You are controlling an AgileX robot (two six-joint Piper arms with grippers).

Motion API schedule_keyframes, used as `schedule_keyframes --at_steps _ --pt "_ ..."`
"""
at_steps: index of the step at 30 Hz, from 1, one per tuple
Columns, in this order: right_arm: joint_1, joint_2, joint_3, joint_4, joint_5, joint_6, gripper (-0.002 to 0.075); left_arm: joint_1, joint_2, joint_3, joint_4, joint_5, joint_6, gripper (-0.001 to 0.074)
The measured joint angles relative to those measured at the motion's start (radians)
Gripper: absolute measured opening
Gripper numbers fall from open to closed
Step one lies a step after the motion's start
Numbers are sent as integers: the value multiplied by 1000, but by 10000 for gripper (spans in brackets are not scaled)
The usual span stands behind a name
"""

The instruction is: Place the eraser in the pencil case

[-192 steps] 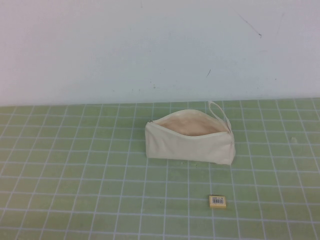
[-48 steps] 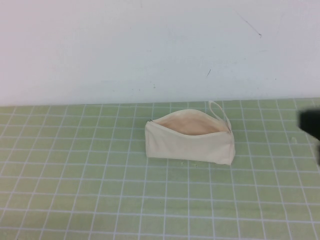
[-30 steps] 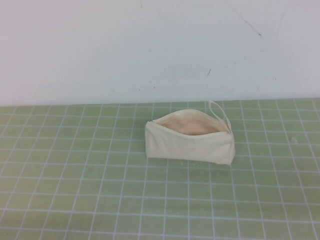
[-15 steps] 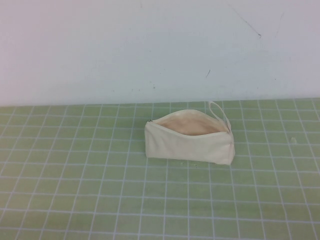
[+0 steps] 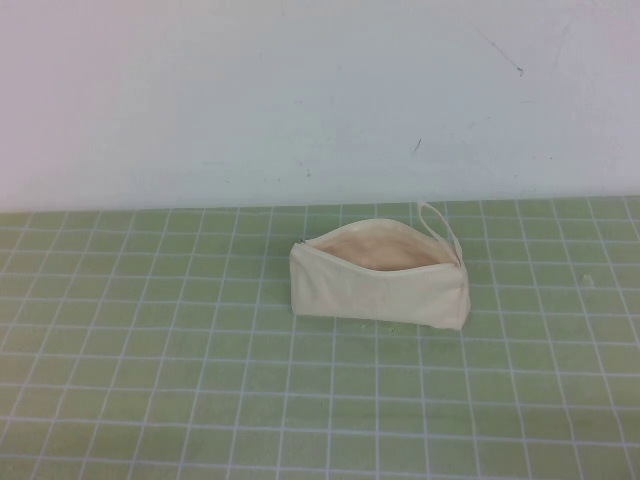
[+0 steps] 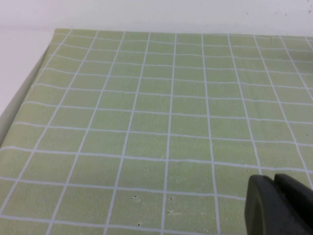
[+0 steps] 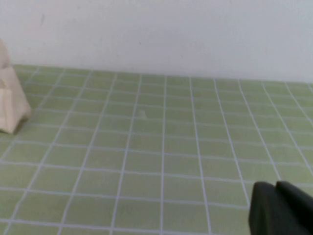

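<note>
The cream pencil case stands on the green grid mat in the middle of the high view. Its zip is open and the peach lining shows, with the loop strap at its right end. One end of it also shows in the right wrist view. The eraser is not visible in any view. My left gripper is shut and empty over bare mat, away from the pouch. My right gripper is shut and empty over the mat to the right of the pouch. Neither gripper shows in the high view.
The green grid mat covers the table up to a white wall behind the pouch. The mat's left edge shows in the left wrist view.
The eraser that lay on the mat in front of the pouch is gone from view. The dark arm at the right edge has since left the high view. The pouch has not moved.
</note>
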Motion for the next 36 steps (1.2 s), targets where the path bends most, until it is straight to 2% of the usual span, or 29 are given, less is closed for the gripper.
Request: schedule_keyframes --at_steps 5,10,36 --pt "-31 0 41 -28 10 67 -1 0 0 0 0 0 0 -2" --pt "34 0 41 -143 48 215 -1 0 0 0 0 0 0 -2" --pt "49 0 41 -159 84 238 -1 0 0 0 -1 1 0 -2"
